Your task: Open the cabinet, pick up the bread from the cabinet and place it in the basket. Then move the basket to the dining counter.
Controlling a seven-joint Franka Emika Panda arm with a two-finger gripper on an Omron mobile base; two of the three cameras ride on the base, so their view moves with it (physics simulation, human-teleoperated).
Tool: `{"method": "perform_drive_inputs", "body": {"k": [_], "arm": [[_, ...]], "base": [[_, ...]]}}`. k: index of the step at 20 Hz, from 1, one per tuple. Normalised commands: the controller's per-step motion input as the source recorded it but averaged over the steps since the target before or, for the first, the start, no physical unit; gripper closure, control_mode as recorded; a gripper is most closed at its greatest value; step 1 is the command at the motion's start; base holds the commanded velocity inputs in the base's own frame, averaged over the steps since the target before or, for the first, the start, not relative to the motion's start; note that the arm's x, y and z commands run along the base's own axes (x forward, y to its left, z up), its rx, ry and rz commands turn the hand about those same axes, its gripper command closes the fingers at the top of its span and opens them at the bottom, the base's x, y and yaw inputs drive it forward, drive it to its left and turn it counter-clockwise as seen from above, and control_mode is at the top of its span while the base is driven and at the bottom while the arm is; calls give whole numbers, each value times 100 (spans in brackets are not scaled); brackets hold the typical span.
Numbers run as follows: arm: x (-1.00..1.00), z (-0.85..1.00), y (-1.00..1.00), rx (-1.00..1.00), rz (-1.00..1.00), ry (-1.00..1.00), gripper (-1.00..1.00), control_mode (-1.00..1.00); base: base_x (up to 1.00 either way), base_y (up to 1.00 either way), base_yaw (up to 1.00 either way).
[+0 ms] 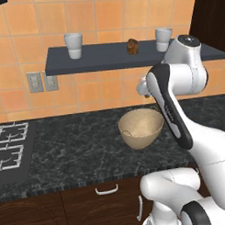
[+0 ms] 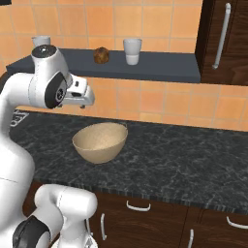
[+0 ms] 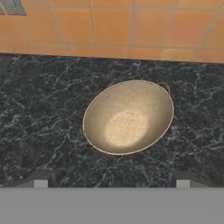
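The basket [image 1: 141, 128] stands upright on the black speckled granite counter [image 1: 79, 152], near the tiled back wall [image 1: 97, 23] and well clear of the front edge. It is a round, tan, bowl-shaped vessel with a thin rim and a pale speckled inside; nothing lies in it. In the hand view the basket [image 3: 128, 117] sits directly below the camera, with a small loop visible at its rim on the side toward the wall.

The bread [image 1: 132, 46], a small dark-brown lumpy loaf, rests on the dark wall shelf [image 1: 99, 62] above the counter, between two white cups. One cup [image 1: 73, 45] stands toward the shelf's left part in the left base view, the other [image 1: 163, 39] toward its right, partly behind the arm. In the right base view the bread [image 2: 101, 55] lies just left of a cup [image 2: 132, 51], apart from it.

The claw [image 3: 111, 183] hangs above the basket, pointing down at it and touching nothing. Its two finger tips [image 3: 40, 183] stand wide apart at the bottom corners of the hand view, so it is fully spread and empty. In the right base view the hand [image 2: 80, 95] shows above and left of the basket [image 2: 100, 142], below shelf level.

A dark wood wall cabinet [image 2: 225, 41] with a long metal handle [image 2: 221, 36] stands shut at the shelf's right end. A hob [image 1: 10, 148] is set into the counter at far left, and two wall sockets [image 1: 42, 82] sit below the shelf. Dark drawers with pale handles [image 1: 106, 190] run beneath the counter.
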Motion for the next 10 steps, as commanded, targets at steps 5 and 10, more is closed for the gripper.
{"method": "perform_drive_inputs", "body": {"k": [5,10], "arm": [[15,69,0,1,-10,-31,-100,-100],[19,61,0,0,-4,-29,-100,-100]], "base": [[0,0,0],[0,0,0]]}}
